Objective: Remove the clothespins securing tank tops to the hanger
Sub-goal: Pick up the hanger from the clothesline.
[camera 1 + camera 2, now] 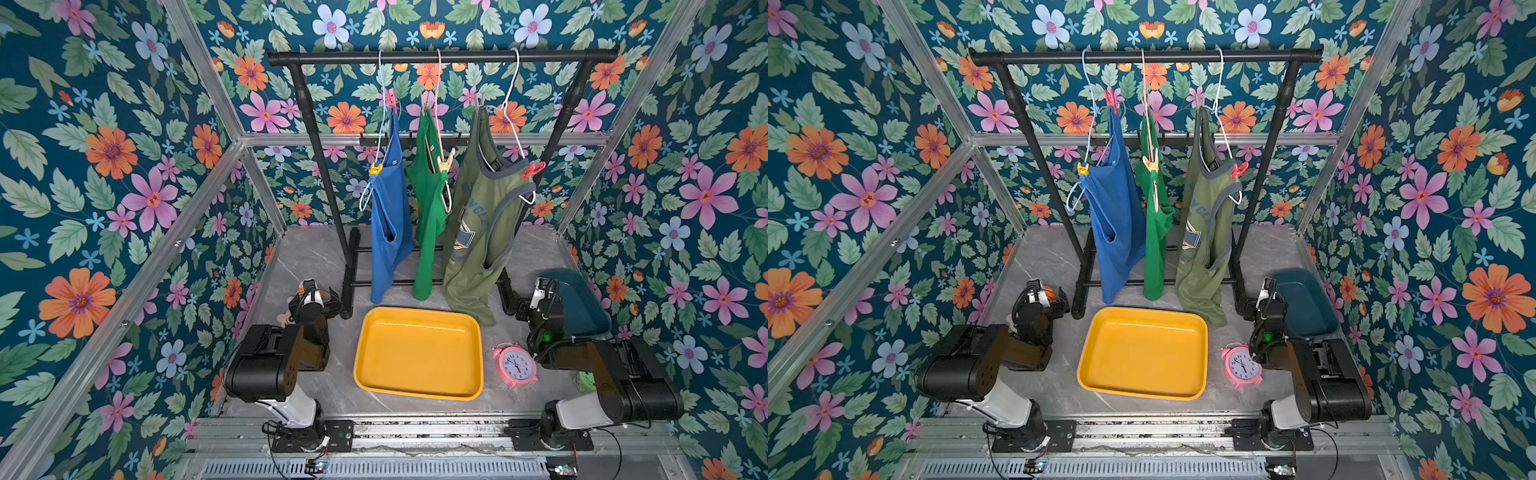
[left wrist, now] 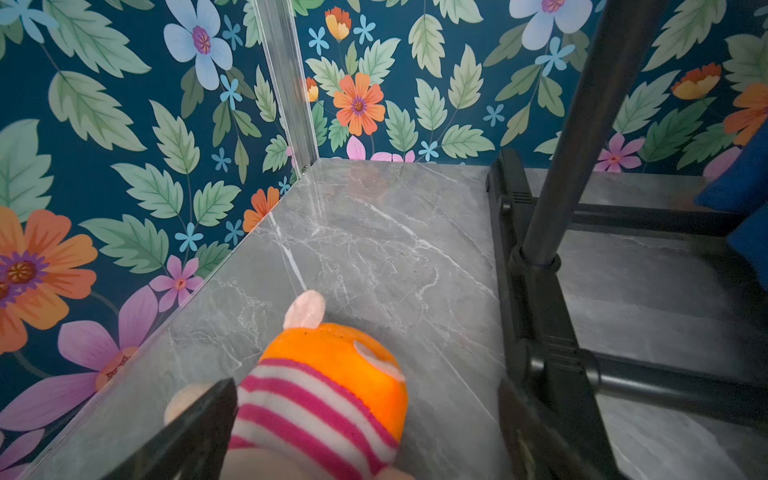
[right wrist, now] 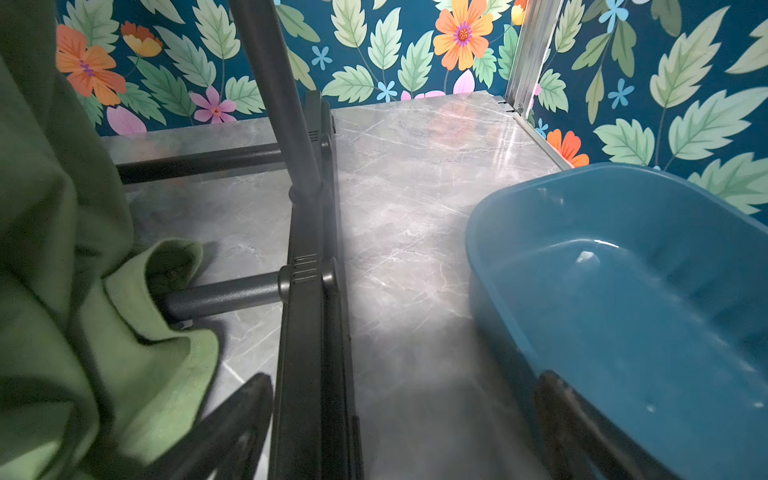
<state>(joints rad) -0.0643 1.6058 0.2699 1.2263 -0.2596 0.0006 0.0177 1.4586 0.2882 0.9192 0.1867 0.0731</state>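
Overhead, both top views: three tank tops are being carried by wire hangers on the black garment rack [image 1: 440,57]: blue tank top [image 1: 390,224], green tank top [image 1: 430,216], olive tank top [image 1: 473,232].
Clothespins: none is yet being removed. A high red clothespin [image 1: 390,100] and a yellow clothespin [image 1: 375,169] are being seen on the blue, a second yellow clothespin [image 1: 445,161] on the green, and a low red clothespin [image 1: 533,169] on the olive.
Grippers: the left gripper [image 1: 314,296] and right gripper [image 1: 540,293] are being held low beside the rack's feet, well below every pin.
Left wrist view: the fingers [image 2: 199,424] are being held spread and empty. A striped plush toy [image 2: 332,374] is being framed between them, contact not discernible.
Right wrist view: the fingers [image 3: 232,415] are likewise being held apart, nothing gripped. The rack foot [image 3: 307,332] is being seen between them, with the olive hem on one side and a teal basin [image 3: 623,291] on the other.
Risk: probably a hanger being dragged off the rail if a pin is being pulled rather than squeezed, a freed top being let slide, or the hem or toy being snagged by a rising arm.
Surface: the grey marbled tabletop [image 1: 307,257] is being shared by a yellow tray [image 1: 415,392] and a pink alarm clock [image 1: 515,365].
Room: floral wallpaper is being framed by aluminium rails.
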